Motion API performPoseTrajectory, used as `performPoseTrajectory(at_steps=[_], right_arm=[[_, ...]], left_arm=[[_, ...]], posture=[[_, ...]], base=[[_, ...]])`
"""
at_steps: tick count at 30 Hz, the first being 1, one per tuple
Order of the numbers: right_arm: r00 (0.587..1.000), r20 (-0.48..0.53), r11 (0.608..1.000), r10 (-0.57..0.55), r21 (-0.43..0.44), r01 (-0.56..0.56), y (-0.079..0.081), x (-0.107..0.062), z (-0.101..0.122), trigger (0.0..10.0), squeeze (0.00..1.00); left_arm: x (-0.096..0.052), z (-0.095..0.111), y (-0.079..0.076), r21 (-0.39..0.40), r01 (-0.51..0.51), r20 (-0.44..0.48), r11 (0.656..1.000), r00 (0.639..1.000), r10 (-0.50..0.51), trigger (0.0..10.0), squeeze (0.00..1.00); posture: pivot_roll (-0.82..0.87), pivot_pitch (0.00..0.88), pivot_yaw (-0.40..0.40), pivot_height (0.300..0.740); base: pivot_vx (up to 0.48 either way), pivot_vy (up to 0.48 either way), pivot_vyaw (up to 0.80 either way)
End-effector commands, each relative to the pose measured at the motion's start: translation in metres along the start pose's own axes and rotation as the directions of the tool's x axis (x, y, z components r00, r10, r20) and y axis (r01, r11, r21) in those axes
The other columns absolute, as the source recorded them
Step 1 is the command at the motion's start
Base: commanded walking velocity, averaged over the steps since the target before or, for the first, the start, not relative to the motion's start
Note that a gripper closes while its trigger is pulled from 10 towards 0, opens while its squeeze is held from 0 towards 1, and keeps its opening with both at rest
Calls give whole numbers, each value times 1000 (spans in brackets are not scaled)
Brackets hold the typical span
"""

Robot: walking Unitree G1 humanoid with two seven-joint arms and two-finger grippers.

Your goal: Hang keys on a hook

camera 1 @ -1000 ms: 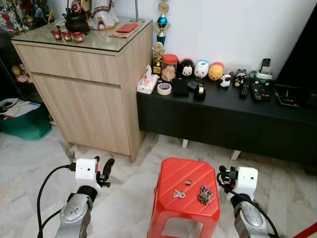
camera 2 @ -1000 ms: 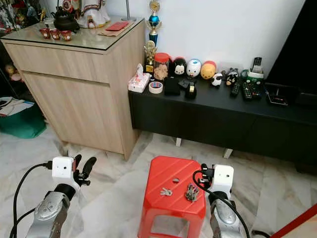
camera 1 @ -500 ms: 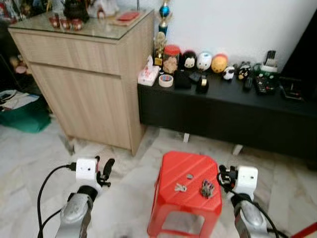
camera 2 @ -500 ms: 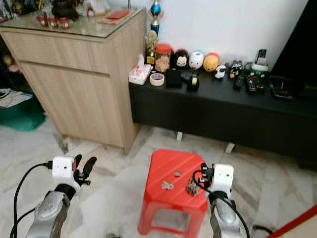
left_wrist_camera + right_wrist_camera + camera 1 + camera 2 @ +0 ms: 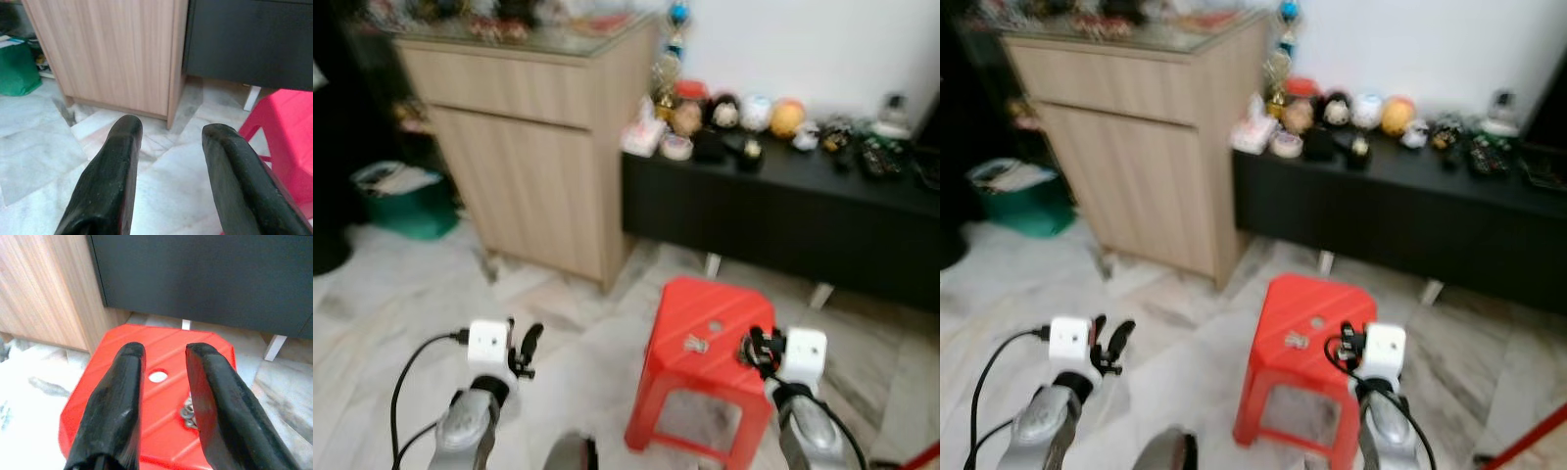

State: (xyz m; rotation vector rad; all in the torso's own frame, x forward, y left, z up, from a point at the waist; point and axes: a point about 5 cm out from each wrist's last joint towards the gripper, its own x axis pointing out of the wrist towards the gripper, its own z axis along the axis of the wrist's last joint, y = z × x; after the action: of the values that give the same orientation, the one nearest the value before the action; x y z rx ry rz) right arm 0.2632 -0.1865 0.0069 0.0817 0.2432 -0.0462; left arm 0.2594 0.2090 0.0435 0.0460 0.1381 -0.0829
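Comparing with the head views a second ago, the whole scene has slid: the red stool (image 5: 707,333) sits smaller and further to the right, more marble floor (image 5: 401,294) shows on the left, and everything is blurred. Camera shift, so robot is stepping or turning; the stool and its load read as unmoved. Judgement: still in the approach phase, nothing picked up. Keys: a small silver key (image 5: 695,344) lies near the middle of the stool top, just below the seat's round hole; a darker key bunch (image 5: 188,412) lies toward the right side of the seat, now mostly hidden behind the right gripper (image 5: 751,350) in the head views. Right wrist view looks straight down the two black fingers (image 5: 122,396), parted with a clear gap, holding nothing; bunch shows through the gap, close against the inner edge of one finger, below and ahead, not touched. Left gripper (image 5: 171,166) also parted and empty, held over bare floor, aimed toward the wooden cabinet (image 5: 112,49), well apart from the stool top. Black low unit (image 5: 783,206) with figurines stands behind the stool. No hook made out anywhere; too blurred to rule on. Next move likely needs the right gripper lowered onto the bunch.
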Motion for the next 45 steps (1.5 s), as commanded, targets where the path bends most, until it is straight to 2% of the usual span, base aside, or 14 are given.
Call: performPoseTrajectory(at_steps=[1, 13, 22, 39, 45], right_arm=[[1000, -1, 1000, -18, -2, 18, -5, 0, 0, 10000, 0], [1000, -6, 1000, -25, -6, 25, -7, 0, -1, 10000, 0], [1000, -6, 999, -3, -34, 3, -6, -1, -1, 10000, 0], [999, -16, 999, -29, -21, 29, -9, -1, -3, 10000, 0], [997, -47, 998, -56, -4, 56, -11, 1, -6, 10000, 0]], left_arm=[[8, 11, -4, 21, 24, 36, 999, 999, -25, 10000, 0], [9, 12, -9, 17, 55, 27, 998, 998, -55, 10000, 0], [10, 13, -10, 16, 56, 29, 998, 998, -57, 10000, 0], [10, 14, -10, 9, 59, 33, 998, 998, -59, 10000, 0], [10, 13, -10, 9, 59, 32, 998, 998, -59, 10000, 0]], posture=[[72, 0, -30, 652], [72, 0, -38, 652], [72, 0, -39, 652], [73, 0, -39, 652], [75, 0, -40, 652]], base=[[0, 0, 0], [0, 0, 0], [251, 0, 148], [276, 0, 49], [287, 0, -167]])
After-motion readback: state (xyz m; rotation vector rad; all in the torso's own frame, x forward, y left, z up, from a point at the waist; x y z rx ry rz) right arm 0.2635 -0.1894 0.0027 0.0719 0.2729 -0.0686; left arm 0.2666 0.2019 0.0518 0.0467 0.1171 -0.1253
